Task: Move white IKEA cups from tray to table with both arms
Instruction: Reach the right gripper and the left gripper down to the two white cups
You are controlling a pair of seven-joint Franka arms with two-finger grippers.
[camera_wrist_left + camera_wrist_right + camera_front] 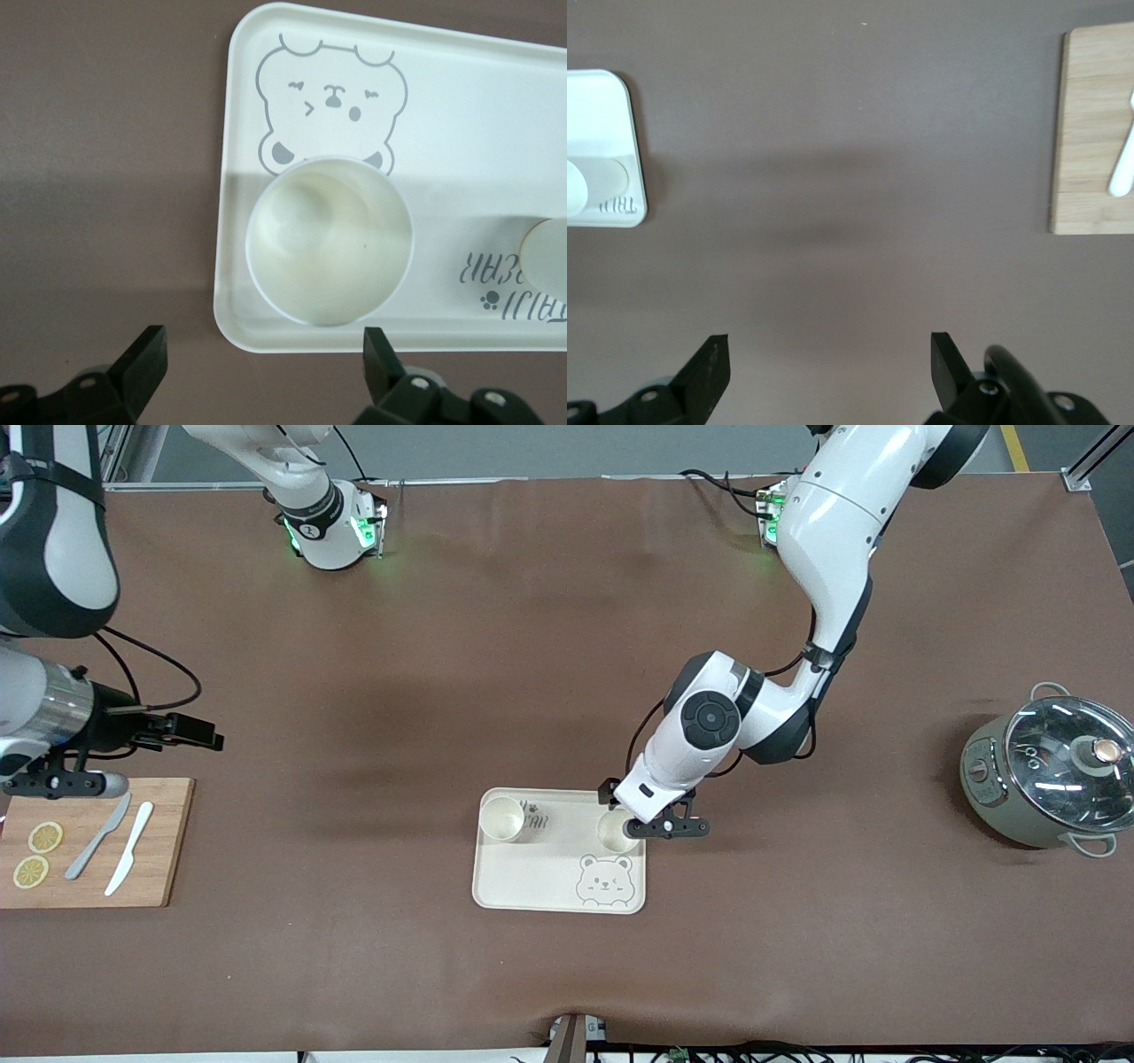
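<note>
The brown matte surface (567,974) carries the cream rectangular bear-face tray (549,886), lettering partly readable as "TAIJI". Both white tapered cups sit upright on the tray: one (501,818) at its right-arm end, one (330,239) under the left gripper (651,828), jaws spread, rim not yet between them. The right gripper (828,367), jaws apart, waits by the wooden board (89,841).

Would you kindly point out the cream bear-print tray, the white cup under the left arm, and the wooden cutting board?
Cream rectangular bear-print tray (532,881): front view, bare floor.
Small white handleless cup (330,241): left wrist view, inside bottom.
Wooden cutting board (164,841): front view, bare corner area.
</note>
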